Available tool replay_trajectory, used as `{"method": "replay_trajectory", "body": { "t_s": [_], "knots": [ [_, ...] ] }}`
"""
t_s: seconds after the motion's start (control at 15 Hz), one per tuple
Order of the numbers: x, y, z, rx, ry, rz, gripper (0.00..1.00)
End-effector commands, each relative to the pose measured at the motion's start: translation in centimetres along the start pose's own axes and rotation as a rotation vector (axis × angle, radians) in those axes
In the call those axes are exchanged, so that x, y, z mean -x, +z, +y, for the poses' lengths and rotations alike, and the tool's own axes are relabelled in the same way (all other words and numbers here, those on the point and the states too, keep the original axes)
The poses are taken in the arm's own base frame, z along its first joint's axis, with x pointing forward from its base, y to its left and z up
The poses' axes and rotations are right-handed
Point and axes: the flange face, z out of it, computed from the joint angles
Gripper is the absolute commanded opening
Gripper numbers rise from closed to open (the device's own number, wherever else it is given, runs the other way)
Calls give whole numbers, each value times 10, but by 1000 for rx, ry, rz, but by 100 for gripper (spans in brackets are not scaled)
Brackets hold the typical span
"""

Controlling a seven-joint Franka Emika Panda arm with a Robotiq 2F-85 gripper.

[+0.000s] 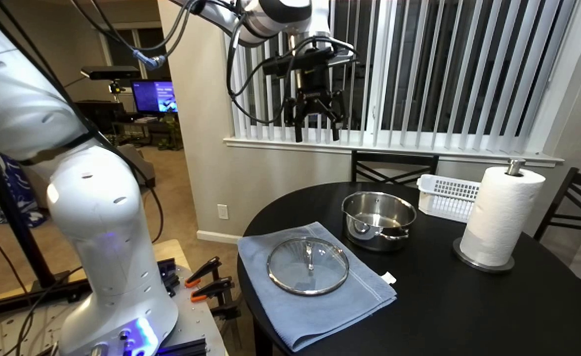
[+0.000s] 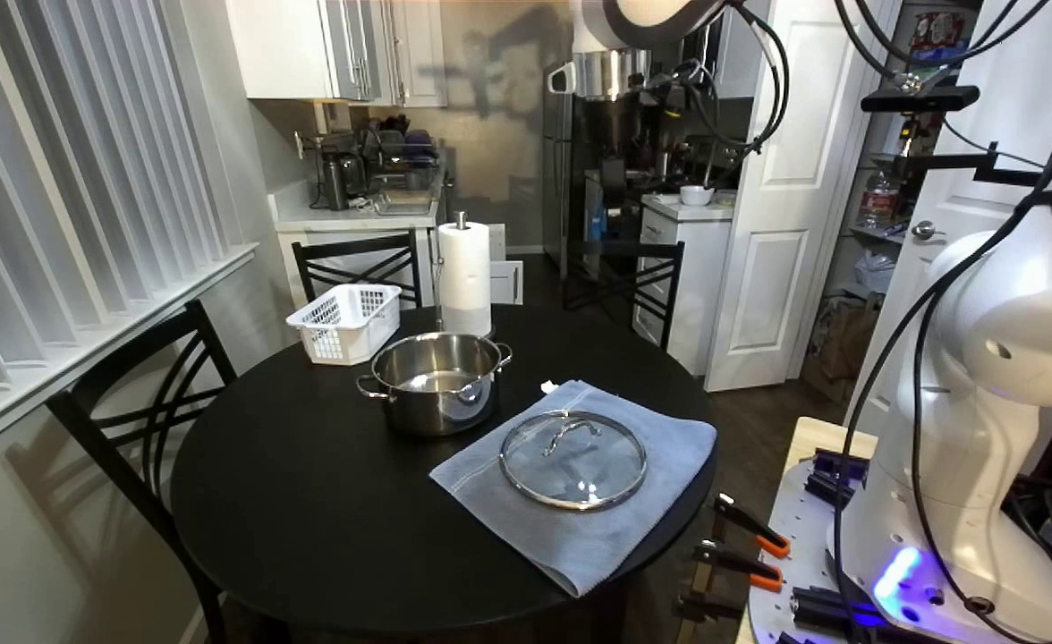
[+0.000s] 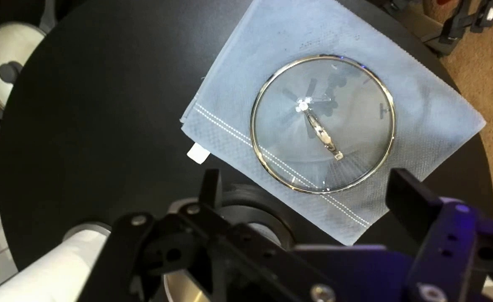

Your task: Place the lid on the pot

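Observation:
The clear-glass lid [image 1: 290,269] has a metal rim and an arched metal handle. It lies flat, handle up, on a folded blue cloth [image 1: 342,306], and shows whole in both exterior views [image 2: 571,465] and the wrist view [image 3: 357,130]. The shiny steel pot [image 1: 374,235] stands uncovered on the black table beside the cloth, also in an exterior view [image 2: 441,407]. In the wrist view the pot [image 3: 183,287] is mostly hidden behind the gripper. My gripper [image 1: 317,135] is open and empty, high above the table, fingers pointing down. In the wrist view its fingertips [image 3: 305,178] are wide apart.
A paper towel roll [image 1: 500,217] on a stand and a white slatted basket [image 1: 446,200] stand beyond the pot on the round table [image 2: 311,501]. Dark chairs [image 2: 155,420] stand around it. Window blinds [image 1: 434,74] hang behind the arm. Clamps [image 2: 741,546] sit at the robot base.

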Motion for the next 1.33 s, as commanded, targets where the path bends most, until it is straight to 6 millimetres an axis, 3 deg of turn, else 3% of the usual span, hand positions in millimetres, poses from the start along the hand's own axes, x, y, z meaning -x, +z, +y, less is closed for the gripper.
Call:
{"method": "replay_trajectory", "body": {
  "t_s": [0.0,0.27,0.53,0.8,0.87,1.27],
  "knots": [
    [-22,43,2,45,-194,11,100],
    [-47,110,11,70,-392,24,100],
    [-63,157,13,58,-593,53,100],
    [-71,175,15,52,-808,69,100],
    [-69,173,12,50,-717,46,100],
    [-70,176,13,51,-782,44,100]
  ]
}}
